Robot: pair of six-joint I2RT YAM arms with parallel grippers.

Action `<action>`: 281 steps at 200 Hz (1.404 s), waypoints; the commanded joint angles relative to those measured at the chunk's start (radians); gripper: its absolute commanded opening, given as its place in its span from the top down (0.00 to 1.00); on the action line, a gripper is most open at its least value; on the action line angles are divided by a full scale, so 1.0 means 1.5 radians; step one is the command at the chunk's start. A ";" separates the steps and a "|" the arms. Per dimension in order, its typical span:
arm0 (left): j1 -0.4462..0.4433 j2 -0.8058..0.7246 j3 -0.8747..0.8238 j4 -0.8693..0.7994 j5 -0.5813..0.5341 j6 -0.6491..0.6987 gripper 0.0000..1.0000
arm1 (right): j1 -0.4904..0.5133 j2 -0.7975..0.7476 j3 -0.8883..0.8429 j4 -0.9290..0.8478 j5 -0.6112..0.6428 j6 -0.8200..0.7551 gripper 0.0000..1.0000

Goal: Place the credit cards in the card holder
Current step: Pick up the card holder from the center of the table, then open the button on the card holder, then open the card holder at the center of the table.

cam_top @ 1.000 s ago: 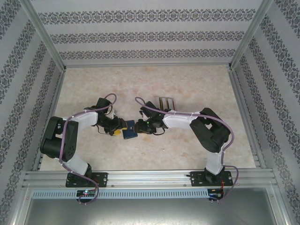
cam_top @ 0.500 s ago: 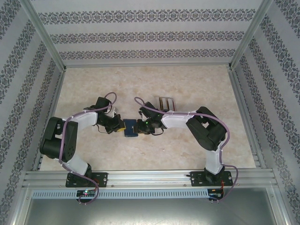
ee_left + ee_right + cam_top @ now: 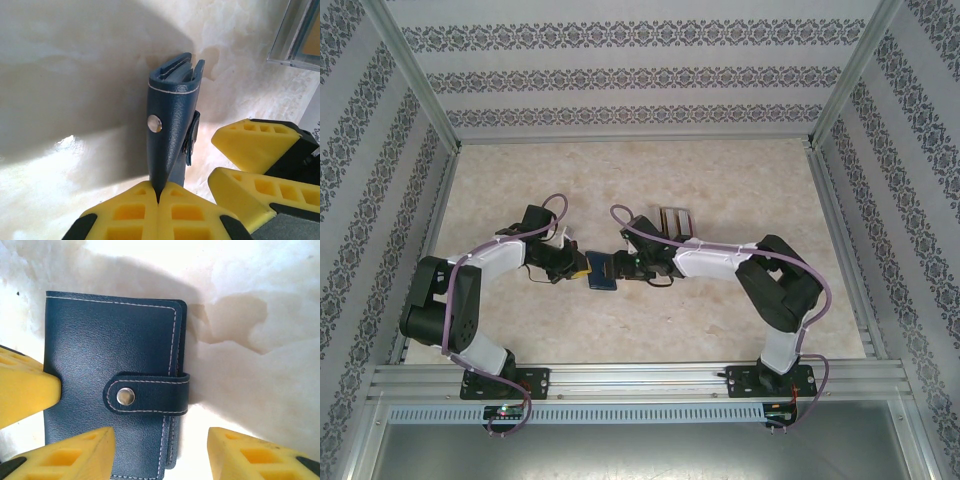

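Plainly the card holder point(image 3: 110, 355) is the thing to mind: a small navy wallet, folded shut, with its snap tab point(image 3: 147, 392) fastened around the opening edge. It sits mid-table between the two arms; I cannot tell whether it rests on the table point(image 3: 720, 330) or is lifted slightly. The left gripper point(image 3: 157, 197) is clenched on the edge opposite the tab's wrap, its yellow fingers pressed together on the cover. The right gripper point(image 3: 160, 435) has its jaws spread near the tab-side corner, grasping nothing. The wallet looks light, soft and a little springy, and its grained skin should not slip. A pinch at the spine should steady it, while the tab likely wants a fingertip under its rounded end to pop the snap.
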 commanded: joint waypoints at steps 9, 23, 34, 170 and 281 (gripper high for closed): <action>-0.008 -0.002 0.017 -0.009 0.023 -0.005 1.00 | 0.007 0.039 0.055 -0.008 0.010 -0.030 0.47; -0.010 0.003 0.018 -0.008 0.022 -0.005 1.00 | 0.010 0.054 0.076 -0.019 0.015 -0.042 0.47; -0.011 0.011 0.022 -0.008 0.028 -0.008 1.00 | 0.012 0.062 0.088 -0.025 0.020 -0.046 0.46; -0.016 0.005 0.006 0.014 -0.008 -0.039 1.00 | 0.024 0.025 0.057 -0.077 0.119 -0.054 0.98; -0.051 0.060 0.024 0.044 -0.002 -0.016 0.27 | -0.023 -0.154 -0.111 0.065 0.035 0.016 1.00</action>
